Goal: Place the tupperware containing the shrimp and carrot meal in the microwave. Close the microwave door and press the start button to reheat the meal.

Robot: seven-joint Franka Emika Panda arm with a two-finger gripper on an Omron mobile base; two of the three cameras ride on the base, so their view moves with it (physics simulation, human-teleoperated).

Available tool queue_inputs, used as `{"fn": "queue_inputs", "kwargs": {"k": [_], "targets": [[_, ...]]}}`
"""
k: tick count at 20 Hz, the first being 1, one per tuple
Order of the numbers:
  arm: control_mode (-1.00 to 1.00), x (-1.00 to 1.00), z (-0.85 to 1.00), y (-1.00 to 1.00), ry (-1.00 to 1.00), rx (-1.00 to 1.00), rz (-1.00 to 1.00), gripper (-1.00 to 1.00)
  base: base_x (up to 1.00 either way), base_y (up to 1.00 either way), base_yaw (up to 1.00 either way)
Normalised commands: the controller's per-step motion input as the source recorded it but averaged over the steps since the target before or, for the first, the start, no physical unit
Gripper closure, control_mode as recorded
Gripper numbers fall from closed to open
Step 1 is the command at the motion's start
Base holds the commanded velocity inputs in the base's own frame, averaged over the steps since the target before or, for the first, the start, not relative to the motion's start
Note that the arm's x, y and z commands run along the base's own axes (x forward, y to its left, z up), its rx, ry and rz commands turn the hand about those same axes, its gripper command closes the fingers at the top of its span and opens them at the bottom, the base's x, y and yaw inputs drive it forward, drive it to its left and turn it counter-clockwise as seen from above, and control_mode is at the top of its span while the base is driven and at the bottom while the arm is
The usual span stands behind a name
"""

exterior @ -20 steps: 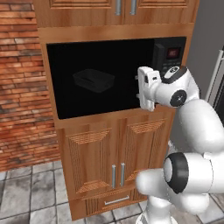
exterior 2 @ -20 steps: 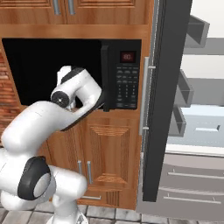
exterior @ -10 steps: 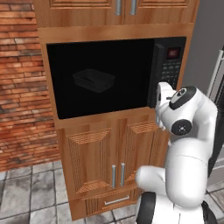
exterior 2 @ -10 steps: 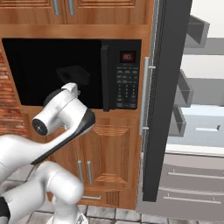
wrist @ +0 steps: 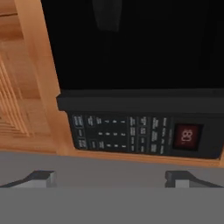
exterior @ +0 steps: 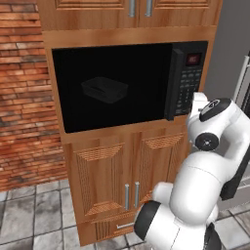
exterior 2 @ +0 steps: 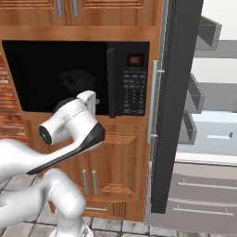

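Now we are looking at the microwave (exterior: 129, 83) with its door (exterior 2: 60, 76) shut and the tupperware (exterior: 104, 90) sitting inside. We are facing the keypad (wrist: 122, 133), jaws spread apart, and risking a wrong button among such small, crowded keys.

tupperware (exterior: 104, 90) resting inside the microwave (exterior: 128, 84), door shut

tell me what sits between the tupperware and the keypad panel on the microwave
In the right base view, the door's vertical black bar handle stands between the tupperware, seen behind the dark glass, and the keypad panel.
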Motion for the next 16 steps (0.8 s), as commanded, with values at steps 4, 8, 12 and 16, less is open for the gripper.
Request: {"fn": "queue_inputs", "kwargs": {"k": [4,8,12,16], "targets": [[-1.00,0.00,0.11,-0.04,0.15,0.00,0.00,1.00,0.00,0.00,0.00],[-1.00,0.00,0.00,-0.06,0.07,0.00,0.00,1.00,0.00,0.00,0.00],[-1.00,0.00,0.03,-0.01,0.01,0.00,0.02,1.00,0.00,0.00,0.00],[-1.00,0.00,0.25,0.00,0.01,0.04,0.01,1.00,0.00,0.00,0.00]]}}
